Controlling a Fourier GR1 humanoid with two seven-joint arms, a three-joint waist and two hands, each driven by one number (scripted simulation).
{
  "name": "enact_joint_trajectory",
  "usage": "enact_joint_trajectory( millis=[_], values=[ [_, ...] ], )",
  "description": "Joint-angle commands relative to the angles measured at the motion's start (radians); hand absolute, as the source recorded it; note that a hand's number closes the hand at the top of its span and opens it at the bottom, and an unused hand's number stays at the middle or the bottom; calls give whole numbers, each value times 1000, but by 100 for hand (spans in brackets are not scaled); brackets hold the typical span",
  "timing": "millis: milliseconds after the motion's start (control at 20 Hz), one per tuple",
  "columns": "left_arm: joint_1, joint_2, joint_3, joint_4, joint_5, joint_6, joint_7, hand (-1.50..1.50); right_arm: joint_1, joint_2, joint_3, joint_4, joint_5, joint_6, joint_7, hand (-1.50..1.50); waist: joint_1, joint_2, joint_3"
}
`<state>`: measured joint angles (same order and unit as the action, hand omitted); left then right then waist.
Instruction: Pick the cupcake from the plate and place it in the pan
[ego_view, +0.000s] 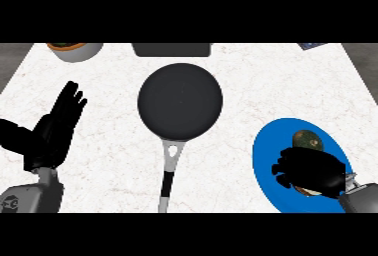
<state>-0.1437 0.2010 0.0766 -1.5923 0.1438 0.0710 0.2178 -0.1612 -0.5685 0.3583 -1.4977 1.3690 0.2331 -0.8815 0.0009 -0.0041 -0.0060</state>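
Observation:
A round, dark green thing stands on the far part of the blue plate (267, 150) at the right of the counter. My right hand (314, 169) hovers over the plate's middle, over the cupcake, just on the near side of the green thing and touching its edge in the view. Its fingers are bent toward the left, around the cupcake. The black pan (180, 102) lies in the middle of the counter, its grey and black handle (169, 172) pointing toward me. Nothing lies in the pan. My left hand (55, 131) rests open at the left, fingers up.
A grey bowl (74, 50) with something brown in it stands at the far left corner. A dark flat object (171, 49) lies at the counter's far edge behind the pan. A small dark item (313, 46) shows at the far right.

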Motion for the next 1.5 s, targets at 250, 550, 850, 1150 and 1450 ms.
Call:
enact_joint_trajectory(
  millis=[250, 550, 850, 1150, 1450],
  values=[
    [-19, -18, 7, -20, -27, 18, 21, 0, 48, -9, -45, -75, -54, 75, -89, 150, -4, 3, 6],
    [-9, 9, 27, -22, -4, -12, 33, 0, 4, 226, -55, -94, -86, 62, 190, 150, 0, 2, 4],
    [18, -9, 7, -33, -21, 5, 31, 0, 23, 488, -141, -54, -24, 41, 616, 150, -19, -11, -3],
    [17, -11, -4, -17, -22, -3, 40, 0, -112, 565, -101, -161, 80, -52, 962, 150, 15, -26, -5],
    [-22, -18, -21, -17, -15, -19, 35, 0, -268, 568, -19, -182, 123, -38, 1329, 150, 75, -10, -3]
  ],
)
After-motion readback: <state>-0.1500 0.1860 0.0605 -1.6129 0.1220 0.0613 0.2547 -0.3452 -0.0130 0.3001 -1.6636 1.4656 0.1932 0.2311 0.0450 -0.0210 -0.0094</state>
